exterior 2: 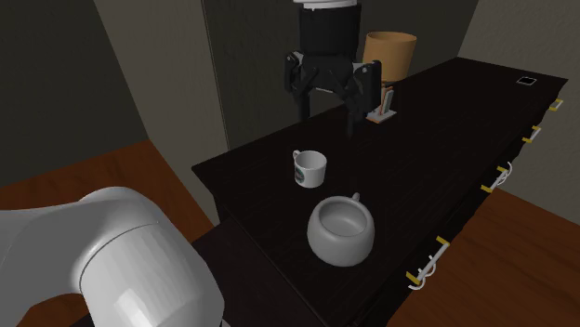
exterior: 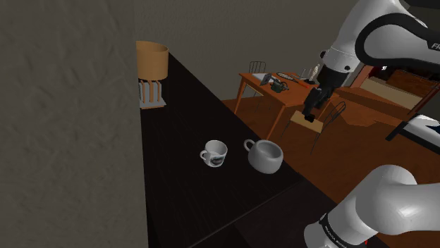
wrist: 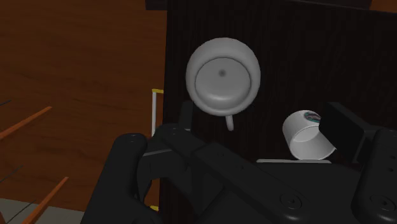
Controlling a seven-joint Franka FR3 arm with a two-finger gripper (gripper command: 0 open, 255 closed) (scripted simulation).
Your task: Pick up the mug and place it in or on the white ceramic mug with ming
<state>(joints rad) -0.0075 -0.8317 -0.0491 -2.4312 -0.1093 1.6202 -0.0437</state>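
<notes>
Your pincer [exterior 2: 327, 124] hangs with its two black fingers spread apart and nothing between them, high in the air above the white mug [exterior 2: 309, 168] that bears a dark pattern. Take that white mug as your mark: it stands upright on the dark cabinet top [exterior 2: 437, 158]. You will find the grey mug [exterior 2: 342, 231], rounder and larger, standing upright near the white mug but not touching it, on the side toward the cabinet's front edge, its handle turned back toward the white mug. Well apart from the white mug, farther along the top by the wall, stands a lamp [exterior 2: 388, 56] with a tan shade.
</notes>
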